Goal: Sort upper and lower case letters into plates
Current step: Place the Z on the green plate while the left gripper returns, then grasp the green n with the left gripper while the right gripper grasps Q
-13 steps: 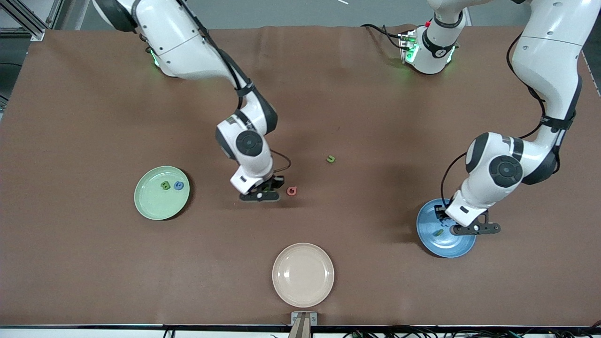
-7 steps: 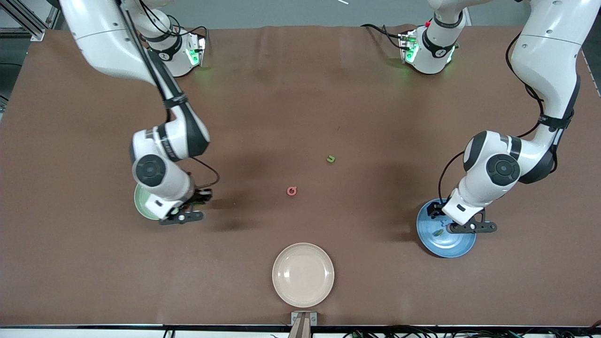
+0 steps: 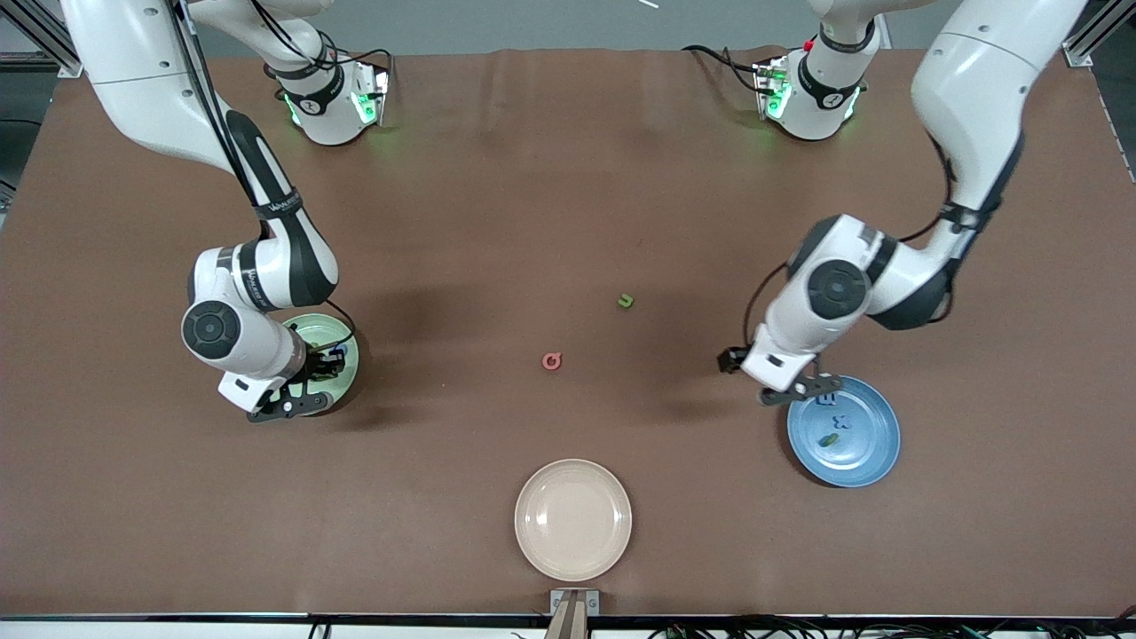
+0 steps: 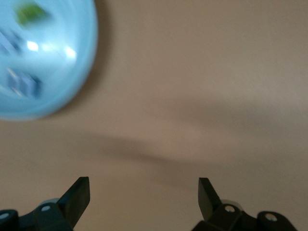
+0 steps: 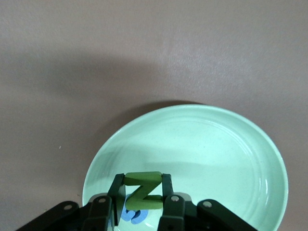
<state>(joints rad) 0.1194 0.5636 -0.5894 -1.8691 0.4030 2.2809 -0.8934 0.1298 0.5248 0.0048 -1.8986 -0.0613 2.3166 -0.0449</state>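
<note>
Over the pale green plate [image 3: 348, 368], the right gripper [image 5: 142, 199] has its jaws pinched on a green Z [image 5: 143, 190], with a blue letter [image 5: 131, 214] lying under it. Its drop isn't done yet. The left gripper [image 4: 143, 198] hangs over bare bench [image 3: 568, 177] just beside the blue plate [image 3: 874, 453], jaws wide and empty. That plate holds a few letters already. A pink letter [image 3: 552, 360] and a green letter [image 3: 626, 301] lie mid-bench, unsorted, so I'd guess we're past halfway.

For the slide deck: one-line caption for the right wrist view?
Right gripper, shut on a green letter Z, over the pale green plate, where a blue letter already lies.
</note>
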